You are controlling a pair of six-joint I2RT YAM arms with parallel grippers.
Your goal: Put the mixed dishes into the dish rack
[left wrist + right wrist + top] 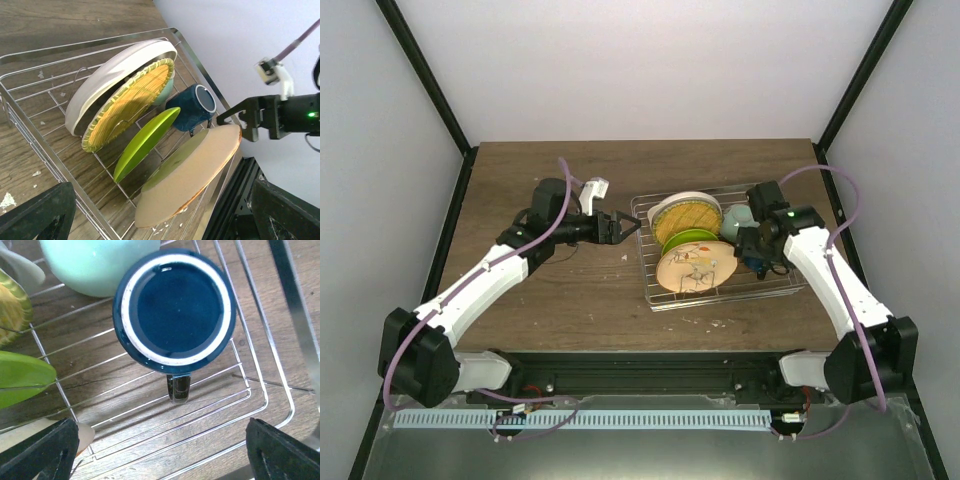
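Note:
The silver wire dish rack [643, 255] stands right of centre on the table. In it, on edge from back to front, stand the cream plate [678, 204], the yellow-orange plate [692, 221], the lime green plate [696, 238] and the tan plate with a drawing [695, 269]. The pale mint bowl [737, 216] sits at the rack's right. The dark blue mug [175, 310] stands upside down in the rack beside the bowl [95, 265]. My right gripper [757, 258] hovers over the mug, open and empty. My left gripper [623, 228] is open and empty, just left of the rack.
The rack's raised rim [260, 385] runs close to the mug on the right. Bare wooden table [520, 180] lies left of and behind the rack. Black frame posts stand at the table's back corners. White crumbs lie near the rack's front.

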